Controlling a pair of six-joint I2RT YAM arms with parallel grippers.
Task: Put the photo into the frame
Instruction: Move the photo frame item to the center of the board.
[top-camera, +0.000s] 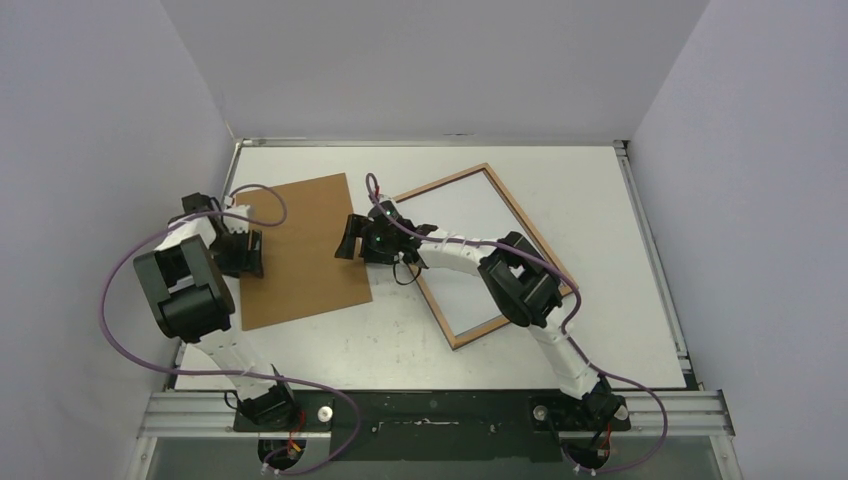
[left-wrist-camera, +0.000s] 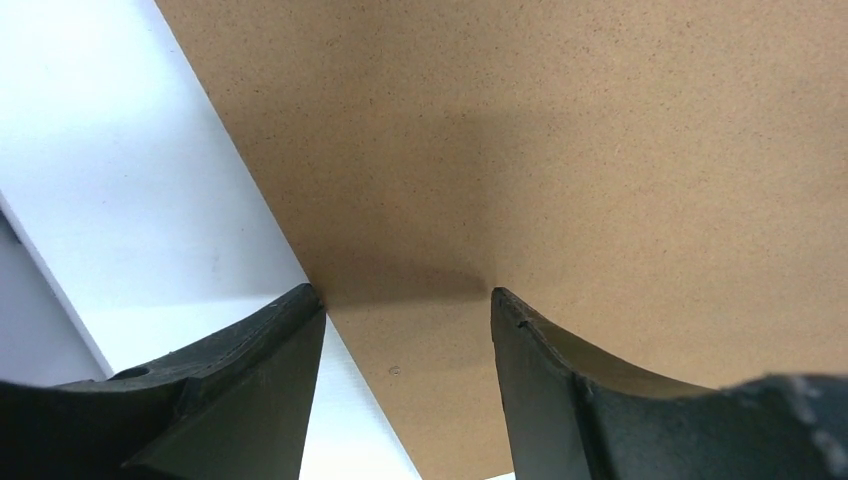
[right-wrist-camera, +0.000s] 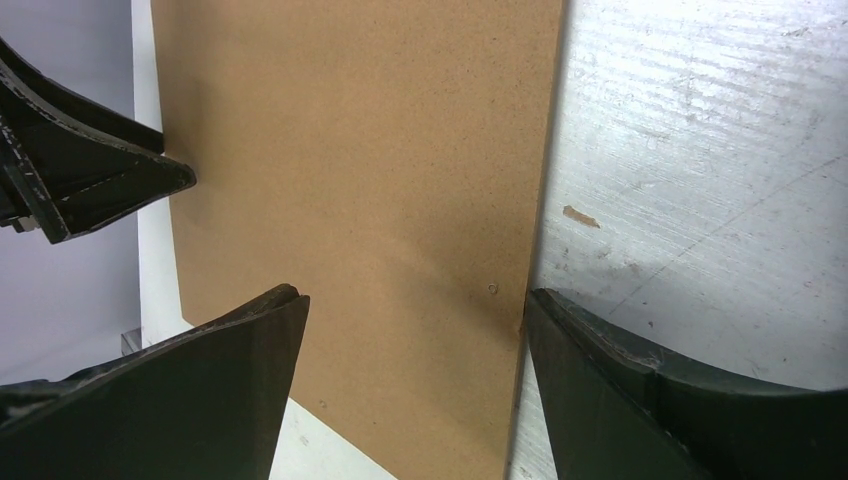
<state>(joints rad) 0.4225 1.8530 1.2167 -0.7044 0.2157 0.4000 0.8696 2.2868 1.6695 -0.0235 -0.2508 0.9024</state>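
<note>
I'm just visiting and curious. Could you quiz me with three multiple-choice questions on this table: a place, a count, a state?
1. The brown board lies: A. left of the frame; B. on top of it; C. right of it.
2. Robot arms in view: A. one; B. two; C. three.
3. The fingers on the right arm are: A. shut on the frame; B. open over the board's edge; C. shut on the board.
Answers: A, the overhead view shows them side by side; B, left arm plus right arm; B, a wide gap shows between them.
</note>
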